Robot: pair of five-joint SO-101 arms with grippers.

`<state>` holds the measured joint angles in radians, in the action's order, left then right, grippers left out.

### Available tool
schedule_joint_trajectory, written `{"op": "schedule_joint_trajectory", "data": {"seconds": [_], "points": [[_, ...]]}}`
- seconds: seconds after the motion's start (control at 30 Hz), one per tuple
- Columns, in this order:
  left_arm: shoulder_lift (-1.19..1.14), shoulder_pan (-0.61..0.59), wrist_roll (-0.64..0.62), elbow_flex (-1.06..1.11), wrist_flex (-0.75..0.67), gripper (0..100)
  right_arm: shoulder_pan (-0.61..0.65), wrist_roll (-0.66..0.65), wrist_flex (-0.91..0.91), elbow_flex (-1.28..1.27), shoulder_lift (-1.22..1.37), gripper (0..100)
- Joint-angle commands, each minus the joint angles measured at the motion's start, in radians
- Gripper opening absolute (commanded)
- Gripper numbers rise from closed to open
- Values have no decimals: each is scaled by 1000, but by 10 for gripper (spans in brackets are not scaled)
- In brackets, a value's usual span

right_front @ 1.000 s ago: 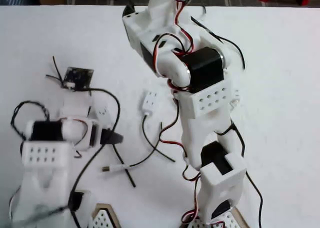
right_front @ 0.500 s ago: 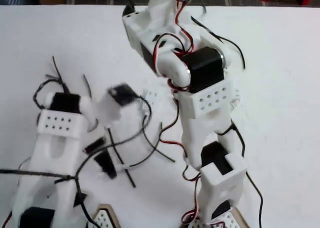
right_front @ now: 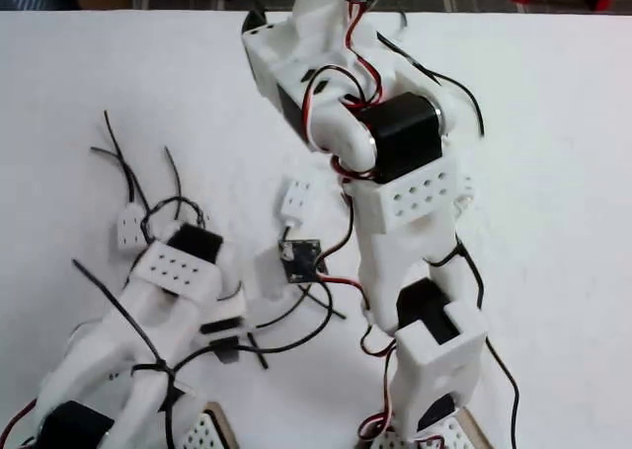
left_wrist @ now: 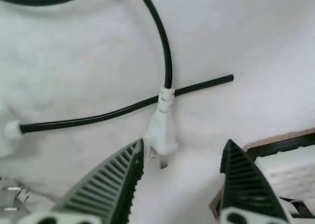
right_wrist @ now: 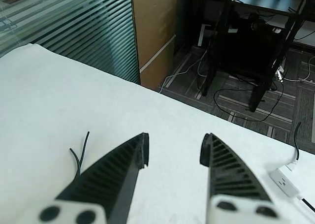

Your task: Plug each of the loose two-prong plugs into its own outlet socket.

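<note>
Plug [left_wrist: 161, 130], white, lies on the table [left_wrist: 74, 51] at lower centre of the left wrist view, prongs between the wide-spread fingers of the left gripper [left_wrist: 184, 146]. Right gripper [right_wrist: 175, 141] likewise gapes wide; outlet socket [right_wrist: 284, 179] at lower right.

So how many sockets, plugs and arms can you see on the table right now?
Sockets: at least 3
Plugs: 1
Arms: 2
Total: at least 6
</note>
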<state>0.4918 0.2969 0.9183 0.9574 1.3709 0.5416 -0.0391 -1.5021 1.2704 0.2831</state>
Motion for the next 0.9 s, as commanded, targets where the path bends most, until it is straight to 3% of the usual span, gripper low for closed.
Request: {"op": "schedule_joint_trajectory", "data": {"seconds": [0.0, 0.3, 0.87], "points": [[-2, -10, 3, 58, -84, 252, -4, 2, -5, 12, -53, 182], [-2, -10, 2, 135, -244, 249, -4, 2, -5, 12, -53, 183], [-2, -12, 3, 215, -322, 248, -5, 2, -5, 12, -53, 183]]}}
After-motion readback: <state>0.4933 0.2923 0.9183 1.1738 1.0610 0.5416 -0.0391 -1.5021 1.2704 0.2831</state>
